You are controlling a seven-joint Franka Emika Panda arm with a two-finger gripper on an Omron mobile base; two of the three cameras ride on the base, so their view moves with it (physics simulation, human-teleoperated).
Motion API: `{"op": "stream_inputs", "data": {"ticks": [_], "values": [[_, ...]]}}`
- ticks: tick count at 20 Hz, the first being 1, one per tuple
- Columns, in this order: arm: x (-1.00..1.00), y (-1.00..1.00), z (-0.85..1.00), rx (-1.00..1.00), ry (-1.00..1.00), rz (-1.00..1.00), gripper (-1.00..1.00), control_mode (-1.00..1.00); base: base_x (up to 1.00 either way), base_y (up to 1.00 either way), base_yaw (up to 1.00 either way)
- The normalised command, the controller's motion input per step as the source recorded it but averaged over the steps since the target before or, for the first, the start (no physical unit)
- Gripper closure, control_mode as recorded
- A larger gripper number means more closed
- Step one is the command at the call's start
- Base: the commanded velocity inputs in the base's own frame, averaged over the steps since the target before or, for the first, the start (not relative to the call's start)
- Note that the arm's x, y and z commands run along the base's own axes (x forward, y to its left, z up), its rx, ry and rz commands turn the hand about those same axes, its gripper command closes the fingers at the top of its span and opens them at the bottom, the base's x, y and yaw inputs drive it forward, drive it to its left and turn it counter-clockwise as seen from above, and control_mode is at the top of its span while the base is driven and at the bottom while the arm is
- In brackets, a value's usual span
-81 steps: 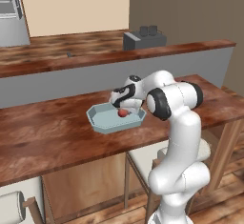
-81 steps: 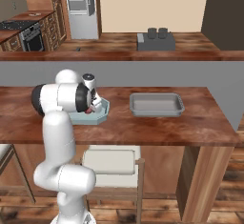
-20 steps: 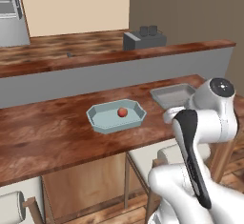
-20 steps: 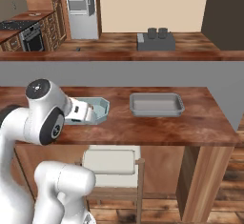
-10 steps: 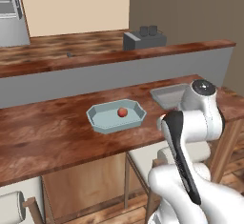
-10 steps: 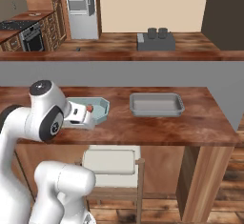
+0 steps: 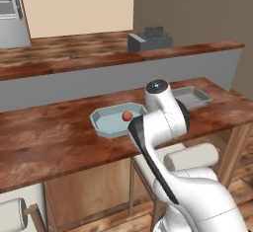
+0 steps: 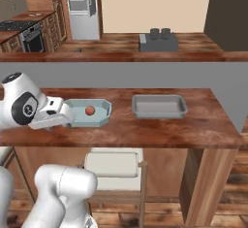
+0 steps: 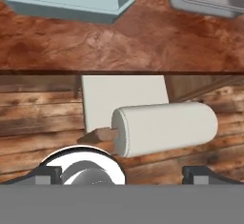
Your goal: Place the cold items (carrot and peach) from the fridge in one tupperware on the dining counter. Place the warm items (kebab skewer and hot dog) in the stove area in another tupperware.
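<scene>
The peach (image 8: pixel 89 110) sits inside the blue box (image 8: pixel 102 111) on the counter (image 8: pixel 160 127). It is a small, round, reddish ball. So one cold thing looks put away. No carrot can be seen in the blue box, so that job looks left to do. The grey box (image 8: pixel 160 105) next to the blue box looks empty. The warm things, the kebab stick and the hot dog, are not in it, so they are left too. I think the task is less than half done.

The end effector (image 9: pixel 122 173) is spread wide and holds nothing. It points down past the near edge of the counter, toward a stool (image 9: pixel 143 118) below. Its two dark tips stand far apart at the bottom of the hand view.

The blue box is shallow, smooth and matte, with cut-off corners. The grey box is a plain rectangle with a flat rim. The counter is brown wood with swirly dark grain. The stool has a flat pale seat, a fat round pale cushion like a roll, and a wood frame. The floor (image 9: pixel 38 108) under it is wood planks.
</scene>
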Motion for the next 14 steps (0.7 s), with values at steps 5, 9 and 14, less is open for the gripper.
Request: {"op": "stream_inputs", "data": {"ticks": [5,9,14], "values": [[0.00,0.00,0.00,0.00,0.00,0.00,-1.00,1.00,-0.31,-0.38,-0.07],[0.00,0.00,0.00,0.00,0.00,0.00,-1.00,1.00,-0.03,-0.86,-0.10],[0.00,0.00,0.00,0.00,0.00,0.00,-1.00,1.00,0.00,-1.00,-0.12]]}}
